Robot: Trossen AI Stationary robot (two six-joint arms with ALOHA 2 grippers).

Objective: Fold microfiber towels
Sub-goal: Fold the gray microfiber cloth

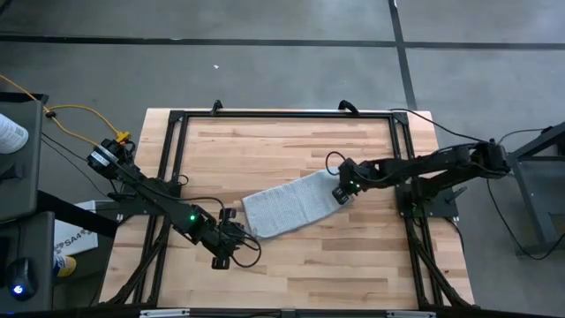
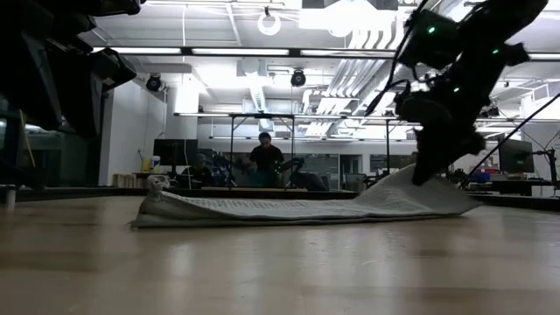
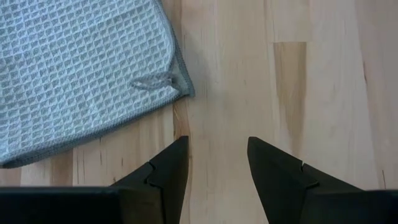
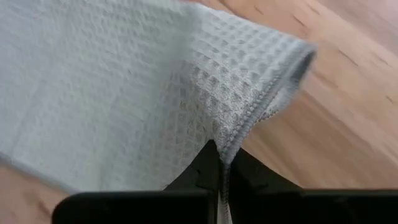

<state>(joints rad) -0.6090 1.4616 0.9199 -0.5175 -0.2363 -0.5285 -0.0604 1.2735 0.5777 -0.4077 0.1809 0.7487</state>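
Wooden table (image 1: 291, 256), folded towel (image 1: 284, 209) pinched by right gripper (image 1: 340, 195); left gripper (image 1: 231, 237) spread alongside.

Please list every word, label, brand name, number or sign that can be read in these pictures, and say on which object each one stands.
"SA4": partly cut off, on a white box on the floor left of the table.
White bottle at the left edge: it has a label, but too small to read.
Towel: the small loop tag carries no print.
Both arms, the table and the room behind: no readable text.
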